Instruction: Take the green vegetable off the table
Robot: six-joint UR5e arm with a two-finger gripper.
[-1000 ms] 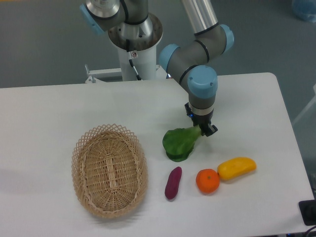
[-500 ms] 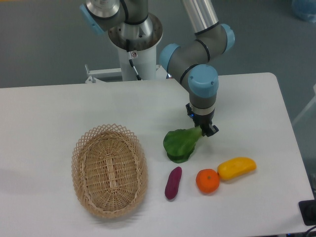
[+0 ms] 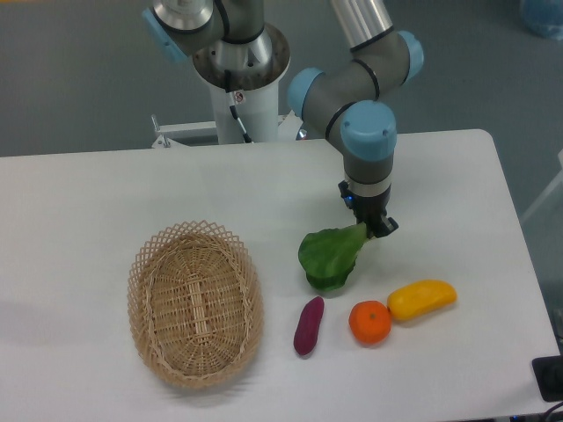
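We are looking down on a white bench with rounded corners, standing on a grey floor, with the arm's pale pedestal rising just behind its far edge. A woven wicker basket is lying on the left half of the bench. Toward the near right, a purple eggplant-like piece, an orange and a yellow fruit are lying in a loose row, the orange just beside the yellow fruit and the purple piece a little apart from the orange.

We are seeing the arm reaching out from the pedestal over the middle of the bench, its grey links and blue joint caps folding down so that the wrist is pointing straight downward. The gripper is clamping the pale stalk end of the green vegetable, whose dark leaves are hanging down to the left, above the purple piece. We cannot tell whether the lowest leaves are touching the bench.
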